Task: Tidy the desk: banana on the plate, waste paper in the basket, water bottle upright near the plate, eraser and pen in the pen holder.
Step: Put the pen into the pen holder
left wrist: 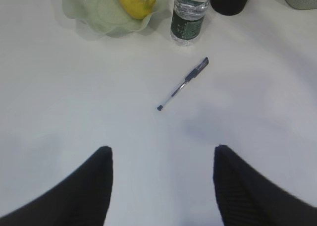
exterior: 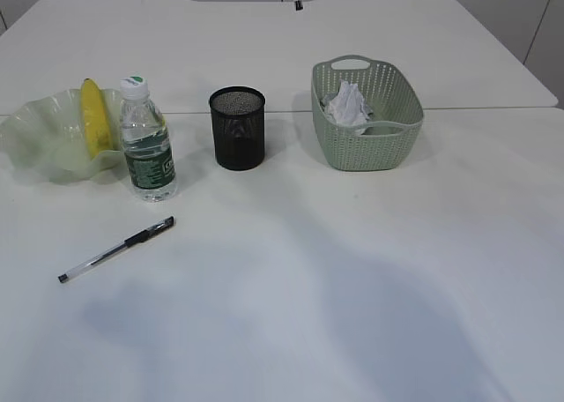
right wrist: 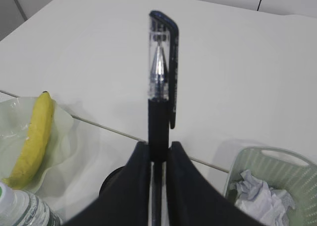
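The right end effector (right wrist: 158,154) is clenched on a held pen (right wrist: 159,87). It grips the dark barrel low down, and the capped end stands straight up beyond the fingertips. The pen holder (right wrist: 108,185) shows only as a dark rim just below the fingers and slightly to their left. The step in hand looks like dropping this pen into that cup.

To do it well, the end effector should shift a little left until the cup mouth sits directly beneath the barrel. It should keep the pen vertical, descend until the lower end is inside the mesh wall, and only then let go. Releasing high or off-centre could bounce the pen off the rim or tip the light cup.

The left end effector (left wrist: 163,186) is released, its jaws wide apart and holding nothing. A loose pen (left wrist: 183,84) lies slantwise well ahead of it, roughly on its midline. Further ahead the water bottle (left wrist: 189,18) stands upright, and to the left of that the banana (left wrist: 132,0) rests in the plate (left wrist: 94,13). That second pen seems the remaining job. The eraser is not visible anywhere.

The waste paper (right wrist: 257,196) sits in the basket (right wrist: 285,159), below and right of the right end effector.

The surface (exterior: 370,270) is plain white, crossed by a seam, with soft shadows on its near part. Pale wall panels close the room behind it.
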Tool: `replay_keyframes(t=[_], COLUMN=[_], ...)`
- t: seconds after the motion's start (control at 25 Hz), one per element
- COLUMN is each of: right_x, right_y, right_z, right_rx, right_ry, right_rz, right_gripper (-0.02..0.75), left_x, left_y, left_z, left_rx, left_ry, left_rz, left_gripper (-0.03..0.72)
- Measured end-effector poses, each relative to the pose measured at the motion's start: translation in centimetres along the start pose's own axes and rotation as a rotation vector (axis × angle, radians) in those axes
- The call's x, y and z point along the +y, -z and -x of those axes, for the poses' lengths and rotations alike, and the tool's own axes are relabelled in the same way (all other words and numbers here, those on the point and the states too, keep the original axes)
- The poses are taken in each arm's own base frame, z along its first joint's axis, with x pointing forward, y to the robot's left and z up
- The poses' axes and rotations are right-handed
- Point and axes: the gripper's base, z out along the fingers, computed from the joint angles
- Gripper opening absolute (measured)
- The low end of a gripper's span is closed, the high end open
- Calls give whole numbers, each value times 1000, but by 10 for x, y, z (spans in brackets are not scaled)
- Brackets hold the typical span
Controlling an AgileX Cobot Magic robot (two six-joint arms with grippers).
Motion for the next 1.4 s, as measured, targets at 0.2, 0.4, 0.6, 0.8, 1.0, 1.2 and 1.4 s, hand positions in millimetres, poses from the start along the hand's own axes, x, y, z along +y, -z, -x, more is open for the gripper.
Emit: replay_keyframes(t=[0.2,0.4,0.6,0.8,1.0,1.2,1.4], right_x=[3,5,7,8,8,8,8], right_y=[-30,-53,-66,-70,-71,-70,-70], right_z=[-25,-56,-80,-91,-92,-92,-91], right_rx=[-45,-94,-174,-213,-218,-227,-229], right_ry=[13,22,24,28,50,75,80], right_rz=[18,39,64,75,74,74,73], right_gripper=[39,39,39,39,39,39,39], left_x=[0,0,0,0,0,-1,-1], left_y=[0,0,0,0,0,0,0], left_z=[0,0,0,0,1,1,1], left_rx=[-2,-2,-2,-5,-7,-9,-11], left_ry=[0,0,0,0,0,3,3], left_rz=[0,0,0,-1,-1,-7,-8], left_gripper=[454,454,454,454,454,454,454])
